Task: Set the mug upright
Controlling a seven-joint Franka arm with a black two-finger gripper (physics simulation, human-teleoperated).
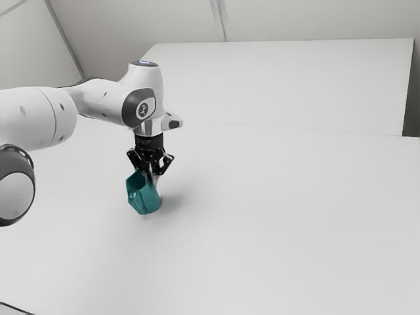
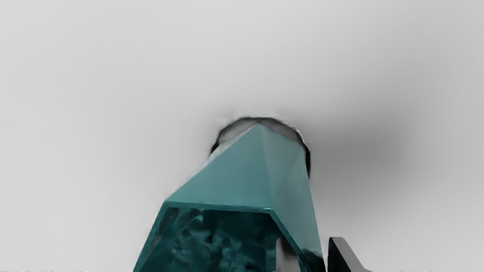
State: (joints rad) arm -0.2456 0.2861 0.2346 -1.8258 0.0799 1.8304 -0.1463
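The gripper [image 1: 151,178] points down at the teal faceted mug [image 1: 144,199], which leans with its opening toward the upper left of the exterior view. In the wrist view the gripper [image 2: 311,247] is shut on the side wall of the mug [image 2: 234,173], one finger inside the opening and the other outside. The mug's open rim faces the hand, and its base end is farther away, with a dark and grey curved edge around it. The fingers' lower parts are partly hidden by the mug in the exterior view.
A white table surface [image 1: 275,216] spreads around the mug, with a soft shadow beside it. Behind stands a pale wall panel [image 1: 282,79]. A dark-edged grey corner [image 1: 13,310] shows at the exterior view's lower left.
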